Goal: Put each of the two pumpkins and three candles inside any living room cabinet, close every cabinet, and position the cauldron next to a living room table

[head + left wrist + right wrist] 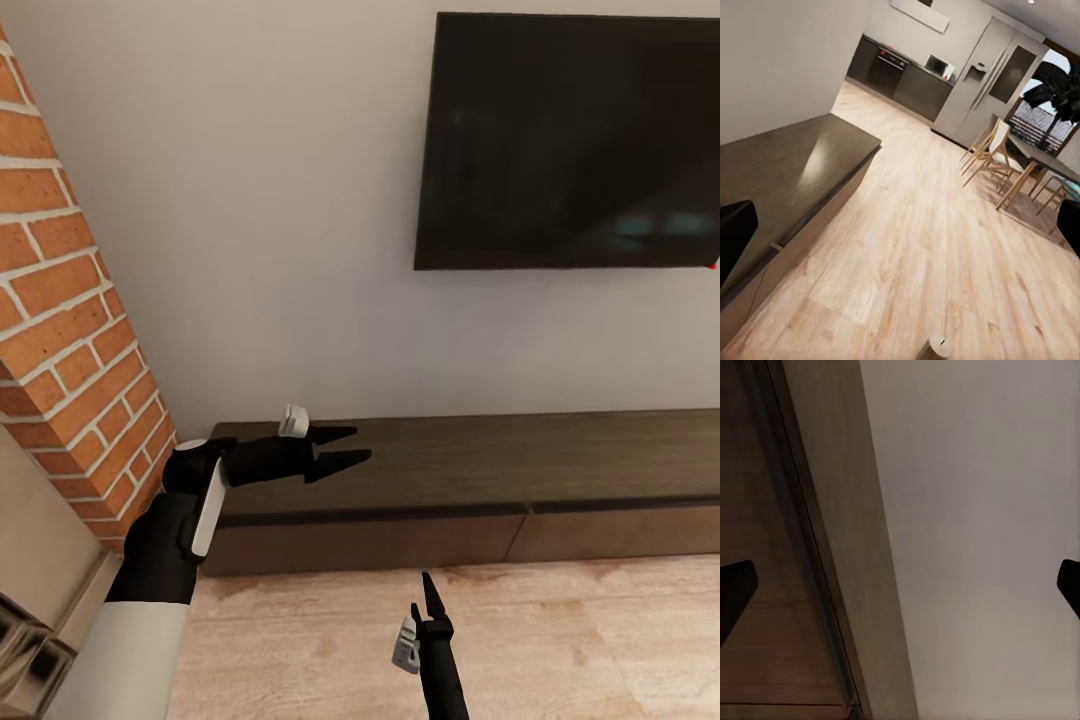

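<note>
A pale wall (300, 250) is faced in the head view, with a large dark wall-mounted television (570, 140) at upper right and a slanting red-brick fireplace column (60, 330) at the left edge. Below the television the cabinet (480, 470), a long, low dark-brown unit with a flat bare top and handleless drawer fronts, is seen against the wall on a light wood floor (560, 650); its drawer fronts appear flush, so it is judged closed. No pumpkin, cauldron or loaded jaw is visible, so the step in hand is judged to be an approach to the cabinet, with opening a drawer or fetching an item called for next. The left gripper (338, 448) is held level above the cabinet's left end, jaws parted and holding nothing, pointed along the top. The right gripper (428, 600) is raised over the floor in front of the cabinet, well apart from the drawer fronts, pointing at them; its fingertips sit at opposite edges of the right wrist view, so the jaws are spread wide and empty. In the left wrist view a kitchen, dining chairs (994, 154) and, at the floor's near edge, a small pale-topped cylinder (937, 346) are seen; it may be a candle, though this cannot be told.
</note>
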Controlling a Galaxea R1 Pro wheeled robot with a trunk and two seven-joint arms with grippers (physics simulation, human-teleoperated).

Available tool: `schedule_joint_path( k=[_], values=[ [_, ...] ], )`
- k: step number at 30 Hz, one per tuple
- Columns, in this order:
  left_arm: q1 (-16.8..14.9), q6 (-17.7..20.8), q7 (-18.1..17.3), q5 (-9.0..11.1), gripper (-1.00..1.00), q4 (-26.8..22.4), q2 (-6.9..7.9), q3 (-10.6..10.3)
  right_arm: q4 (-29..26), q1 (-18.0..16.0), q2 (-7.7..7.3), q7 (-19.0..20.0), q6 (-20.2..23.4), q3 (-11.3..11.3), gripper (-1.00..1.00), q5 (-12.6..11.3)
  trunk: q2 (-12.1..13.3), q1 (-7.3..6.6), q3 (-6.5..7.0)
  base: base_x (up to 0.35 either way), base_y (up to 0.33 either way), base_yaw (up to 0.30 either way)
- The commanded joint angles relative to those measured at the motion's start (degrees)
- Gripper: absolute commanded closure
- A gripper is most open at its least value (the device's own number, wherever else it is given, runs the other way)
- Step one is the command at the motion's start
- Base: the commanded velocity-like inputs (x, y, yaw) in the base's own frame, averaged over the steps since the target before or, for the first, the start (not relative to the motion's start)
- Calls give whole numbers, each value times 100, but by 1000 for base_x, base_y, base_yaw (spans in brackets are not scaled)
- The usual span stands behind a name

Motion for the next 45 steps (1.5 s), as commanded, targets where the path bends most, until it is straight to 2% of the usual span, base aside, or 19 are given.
schedule_joint_path(
  k=[1, 10, 27, 31, 33, 40, 45],
  values=[
    [0, 4, 1, -6, -100, 0, 0, -3, 0, 0, 0, 0, 0, 0, -100, 0, -42, 23, -18, 0, 0, 0],
    [0, 23, -1, -16, -100, -24, 0, -15, -12, -1, 0, -32, 0, 0, -100, -8, -403, 220, -180, 40, 0, 0],
    [0, 23, -5, -16, -100, -49, 0, -26, -10, 3, -2, -52, 0, 20, -100, 0, -1084, 594, -485, 152, -56, 0],
    [130, -61, -32, 107, -100, -179, -1, -26, -48, -128, -132, -135, -65, 6, -100, -9, -1083, 593, -485, 0, 0, 0],
    [194, -63, -32, 93, -100, -200, -5, -26, -53, -193, -99, -140, -15, -3, -100, -13, -1083, 593, -485, 0, 0, 0],
    [313, -65, -32, 249, -100, -277, 7, -26, -62, -408, -104, -232, 23, -16, -100, -17, -1083, 593, -485, 0, 0, 0],
    [324, -65, -32, 264, -100, -281, 9, -26, -66, -468, -250, -220, -12, -17, -100, -23, -1083, 593, -485, 0, 0, 0]
  ],
)
